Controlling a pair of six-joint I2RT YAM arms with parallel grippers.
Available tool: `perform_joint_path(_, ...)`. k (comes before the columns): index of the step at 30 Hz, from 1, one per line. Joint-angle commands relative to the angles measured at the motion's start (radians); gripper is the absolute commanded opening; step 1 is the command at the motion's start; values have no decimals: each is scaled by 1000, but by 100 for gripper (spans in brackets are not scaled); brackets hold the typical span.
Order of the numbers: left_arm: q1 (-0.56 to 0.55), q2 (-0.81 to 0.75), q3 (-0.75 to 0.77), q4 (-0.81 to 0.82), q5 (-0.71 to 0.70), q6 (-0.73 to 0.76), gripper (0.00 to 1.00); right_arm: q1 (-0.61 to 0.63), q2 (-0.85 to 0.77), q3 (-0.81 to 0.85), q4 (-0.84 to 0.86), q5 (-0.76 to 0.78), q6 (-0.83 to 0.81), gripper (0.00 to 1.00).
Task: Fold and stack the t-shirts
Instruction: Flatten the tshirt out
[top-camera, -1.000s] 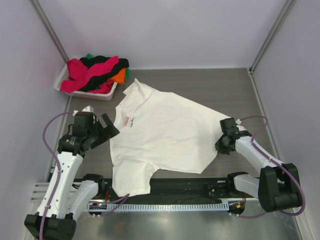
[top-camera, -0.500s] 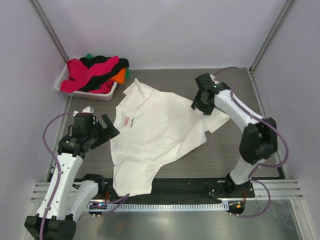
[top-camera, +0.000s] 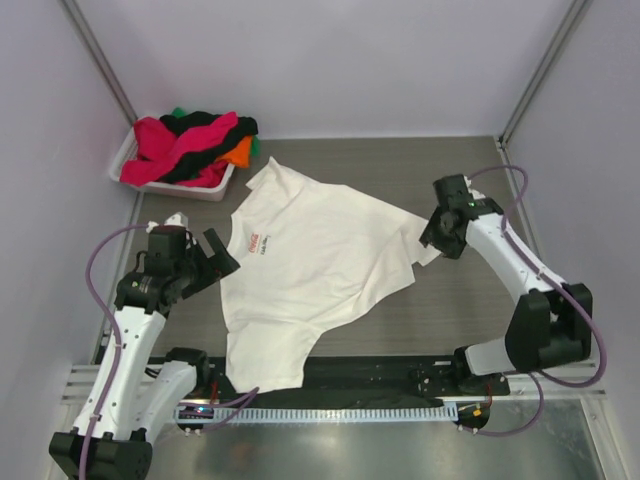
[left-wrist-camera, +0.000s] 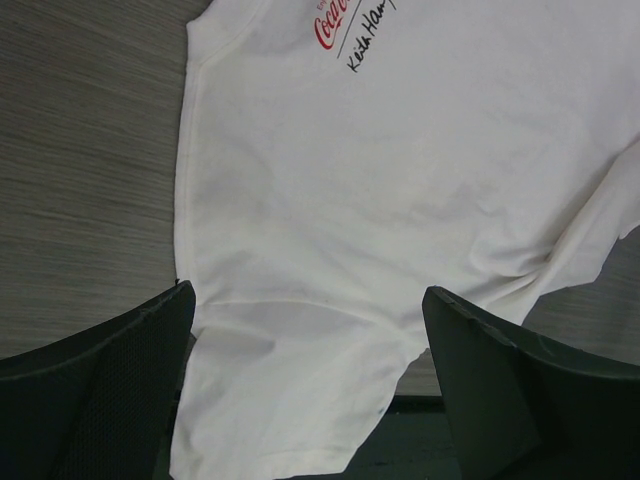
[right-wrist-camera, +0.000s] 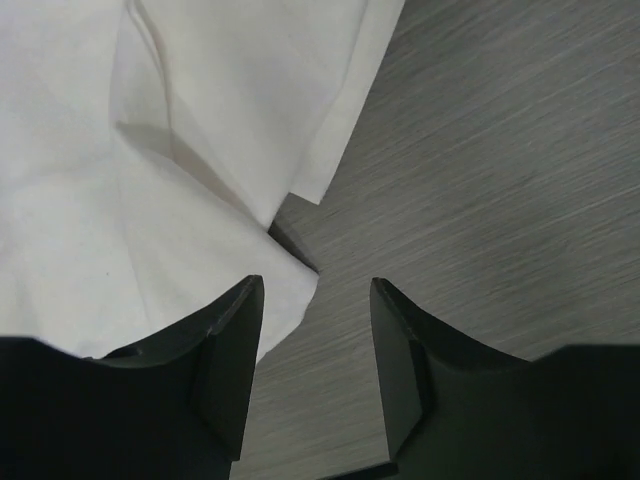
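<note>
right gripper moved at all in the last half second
Yes. In the top view the right gripper has shifted right and toward the near edge, farther from the white bin at the back left.

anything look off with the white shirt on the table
The white t-shirt lies crooked, its right side folded over unevenly into creases with a loose flap by the right gripper. The other shirts sit in a tangled heap in the bin.

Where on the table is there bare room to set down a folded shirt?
Bare table lies at the far side beyond the white t-shirt, and right of it past the right gripper. The far-left corner is crowded by the bin.
</note>
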Motion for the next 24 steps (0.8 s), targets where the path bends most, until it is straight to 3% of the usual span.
perform_joint_path(1,-2,-8,-3,34,27,13,96,-20,-99,-148,151,-143,26,52)
perform_joint_path(8,0,-8,-1,29,25,13,96,-26,-70,-383,403,-398,50,45)
perform_joint_path(19,-3,-3,-1,29,24,13,96,-25,24,-449,553,-385,38,45)
perform_joint_path(21,-3,-4,-3,29,22,12,96,-26,30,-442,552,-362,23,31)
perform_joint_path(22,-3,-4,-1,29,21,12,95,-28,28,-423,537,-336,18,17)
perform_joint_path(24,-3,-6,-1,28,19,12,95,-29,15,-381,471,-287,-15,4)
